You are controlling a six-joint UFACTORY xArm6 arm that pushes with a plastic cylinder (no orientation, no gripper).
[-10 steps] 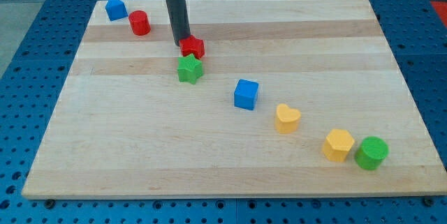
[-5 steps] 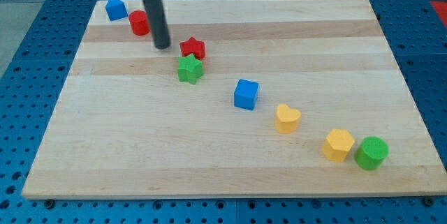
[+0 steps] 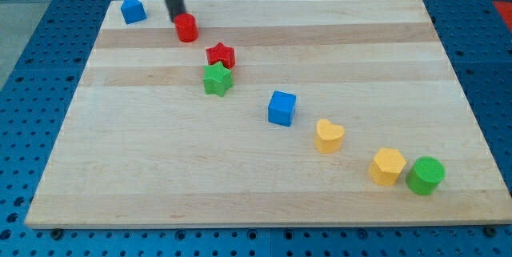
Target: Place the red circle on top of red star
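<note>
The red circle (image 3: 186, 27) is a short red cylinder near the board's top left. The red star (image 3: 220, 54) lies below and to the right of it, apart from it by a small gap. My tip (image 3: 177, 16) is at the red circle's upper left edge, touching or nearly touching it. The rod rises from there out of the view's top. A green star (image 3: 217, 79) sits just below the red star, touching it.
A blue house-shaped block (image 3: 133, 10) sits at the board's top left corner. A blue cube (image 3: 282, 108), a yellow heart (image 3: 329, 136), a yellow hexagon (image 3: 387, 166) and a green cylinder (image 3: 425, 175) run diagonally toward the bottom right of the wooden board (image 3: 360, 57).
My tip went from beside the red star to the left, then up behind the red circle. The red circle has slid right, closer to the red star.
</note>
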